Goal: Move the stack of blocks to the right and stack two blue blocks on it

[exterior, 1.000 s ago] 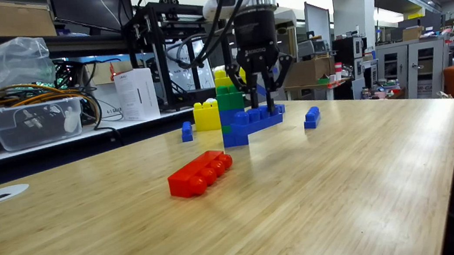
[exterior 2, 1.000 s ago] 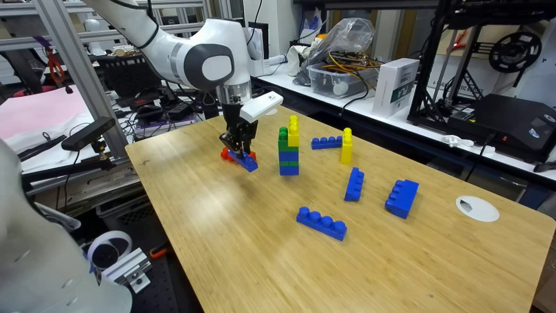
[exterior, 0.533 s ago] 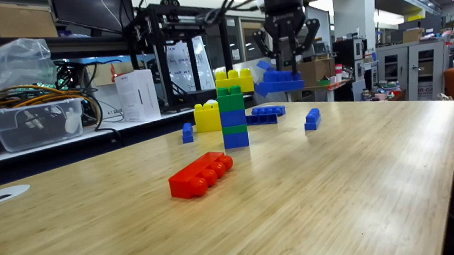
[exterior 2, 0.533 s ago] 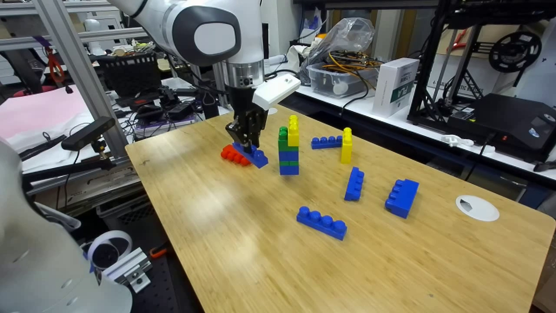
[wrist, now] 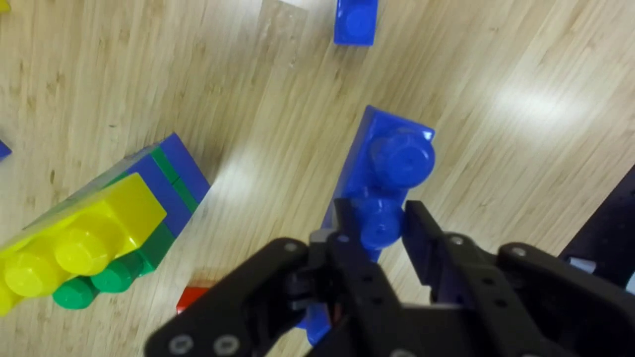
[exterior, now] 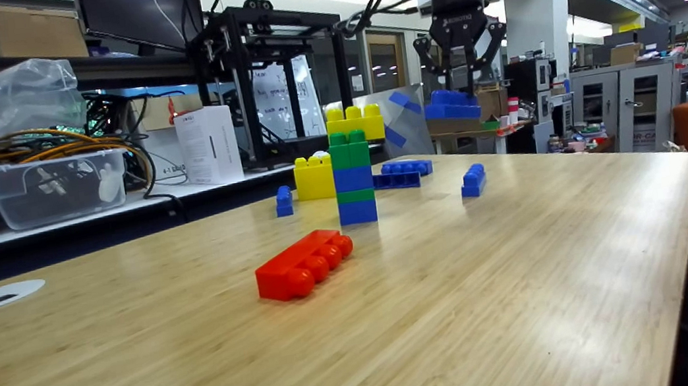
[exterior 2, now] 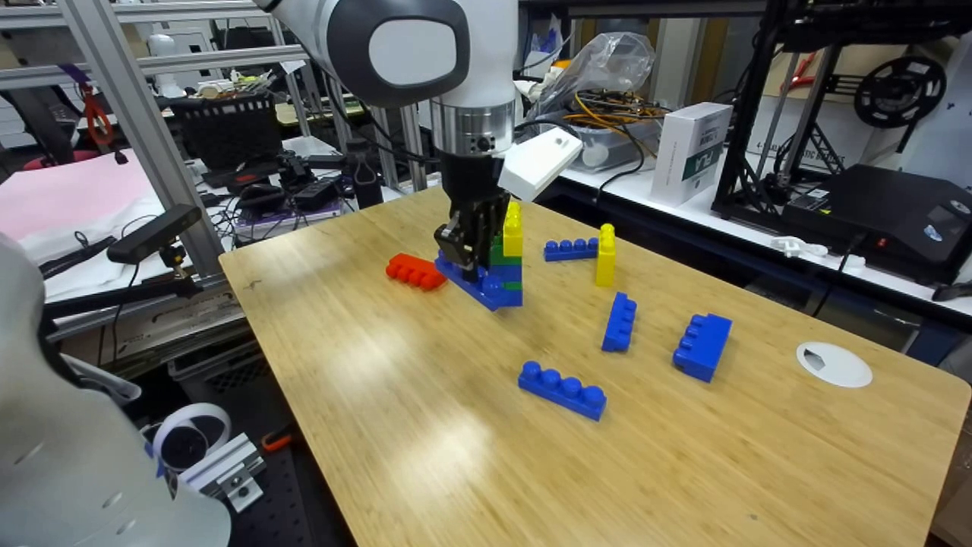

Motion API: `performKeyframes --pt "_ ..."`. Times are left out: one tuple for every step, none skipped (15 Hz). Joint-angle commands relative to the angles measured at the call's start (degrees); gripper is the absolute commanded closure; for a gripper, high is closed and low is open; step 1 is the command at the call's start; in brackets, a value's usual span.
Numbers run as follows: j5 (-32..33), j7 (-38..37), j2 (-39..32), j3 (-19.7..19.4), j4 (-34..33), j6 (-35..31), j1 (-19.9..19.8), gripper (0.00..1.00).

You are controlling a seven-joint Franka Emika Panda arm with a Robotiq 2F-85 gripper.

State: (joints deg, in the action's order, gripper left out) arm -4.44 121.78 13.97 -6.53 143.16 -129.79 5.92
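My gripper is shut on a stud of a long blue brick and holds it in the air. The held brick also shows in an exterior view and in the wrist view, where the fingertips pinch one stud. The stack of blocks stands upright on the table, apart from the held brick. It has blue and green layers and an overhanging yellow brick on top. In an exterior view, my gripper and brick partly cover the stack. In the wrist view the stack lies left of the fingers.
Several other blue bricks lie on the table, one in front, one in the middle, one wider and one by the lone yellow brick. Which is the second blue block is unclear. A red brick lies near the stack.
My gripper has lifted the blue brick from low beside the stack and carried it rightward in both exterior views. The stack and the loose bricks have not moved.
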Motion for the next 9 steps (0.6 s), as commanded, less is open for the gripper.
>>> performKeyframes --pt "-0.34 4.59 -4.02 -0.91 -4.46 2.86 -1.75 0.93" --pt "-0.6 5.26 -5.1 -1.1 -5.26 2.89 -2.24 0.93" --pt "-0.53 5.75 -5.95 -1.16 -6.33 3.54 -2.73 0.93" --pt "-0.55 6.0 -6.84 -1.08 -7.02 3.7 -3.14 0.93" --pt "-0.63 5.22 -7.52 -0.84 -7.97 4.89 -3.55 0.93" --pt "-0.26 4.21 -5.79 -0.24 -5.53 1.97 -3.72 0.7" --pt "-0.26 4.2 -6.51 -0.18 -6.3 2.6 -3.9 0.7" --pt "-0.26 4.19 -6.95 -0.13 -6.79 2.92 -3.97 0.7" --pt "-0.26 4.19 -7.09 -0.09 -6.94 3.1 -3.98 0.7"
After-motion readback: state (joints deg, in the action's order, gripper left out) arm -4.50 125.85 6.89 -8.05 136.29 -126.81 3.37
